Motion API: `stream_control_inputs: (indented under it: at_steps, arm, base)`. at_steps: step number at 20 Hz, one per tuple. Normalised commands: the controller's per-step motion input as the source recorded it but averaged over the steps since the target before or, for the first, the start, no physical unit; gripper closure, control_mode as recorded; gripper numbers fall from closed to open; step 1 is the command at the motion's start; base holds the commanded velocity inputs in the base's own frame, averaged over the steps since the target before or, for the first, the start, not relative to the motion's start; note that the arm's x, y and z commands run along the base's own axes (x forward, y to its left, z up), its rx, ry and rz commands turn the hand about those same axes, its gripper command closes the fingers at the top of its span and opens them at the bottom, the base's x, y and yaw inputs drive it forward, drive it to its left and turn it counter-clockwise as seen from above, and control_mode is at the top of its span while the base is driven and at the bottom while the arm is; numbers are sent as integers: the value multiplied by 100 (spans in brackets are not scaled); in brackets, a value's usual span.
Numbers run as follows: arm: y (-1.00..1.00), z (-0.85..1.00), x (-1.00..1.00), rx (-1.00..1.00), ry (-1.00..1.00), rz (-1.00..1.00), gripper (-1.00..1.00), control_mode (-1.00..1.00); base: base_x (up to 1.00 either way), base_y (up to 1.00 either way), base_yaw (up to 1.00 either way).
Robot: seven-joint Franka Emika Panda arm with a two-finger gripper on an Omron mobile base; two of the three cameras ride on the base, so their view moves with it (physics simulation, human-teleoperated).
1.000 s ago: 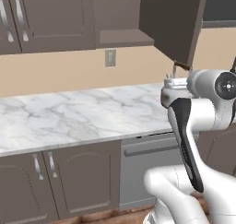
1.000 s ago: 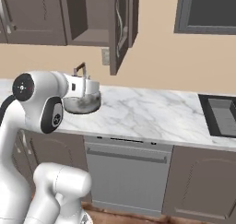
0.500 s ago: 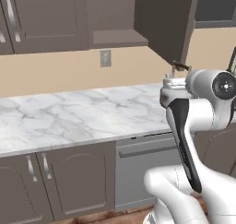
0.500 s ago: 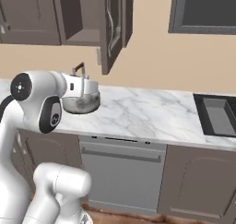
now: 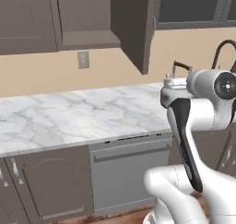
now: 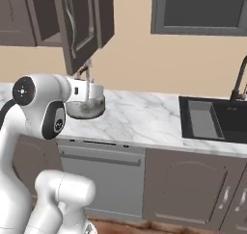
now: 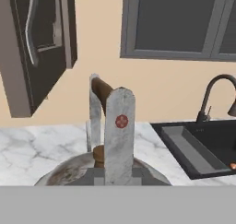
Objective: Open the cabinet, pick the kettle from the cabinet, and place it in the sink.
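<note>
The hand (image 7: pixel 107 126) pinches the near grey-white upright that holds the dark brown grip of the small squat silvery metal kettle (image 6: pixel 86 107), which hangs above the white marble table (image 6: pixel 140 120). Carry it level toward the large black sunken sink (image 6: pixel 214 122), clearing the tall black faucet (image 7: pixel 213 94), then lower it in.

Arm is glossy white, rounded segments, bulbous base shell low in both base views. Joint end caps are dark grey discs with a small light ring at centre, one on the elbow housing in each base view. Long black tapered inlay runs down the forearm link; a shorter black oval inlay sits below the cap on the other side. Kettle handle uprights read as mottled grey-white slabs, with a small round red mark on the near one.
</note>
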Motion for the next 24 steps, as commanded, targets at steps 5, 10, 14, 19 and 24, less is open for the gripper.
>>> stream_control_inputs:
  at_steps: [5,10,14,19,24]
  arm:
    - [0,0,0,0,0,0,100,100]
    - [0,0,0,0,0,0,100,100]
    - [0,0,0,0,0,0,100,100]
    - [0,0,0,0,0,0,100,100]
    - [0,0,0,0,0,0,100,100]
  base:
    - [4,-63,0]
    - [16,-66,0]
    - [28,-62,0]
    - [37,-57,0]
    - [40,-55,0]
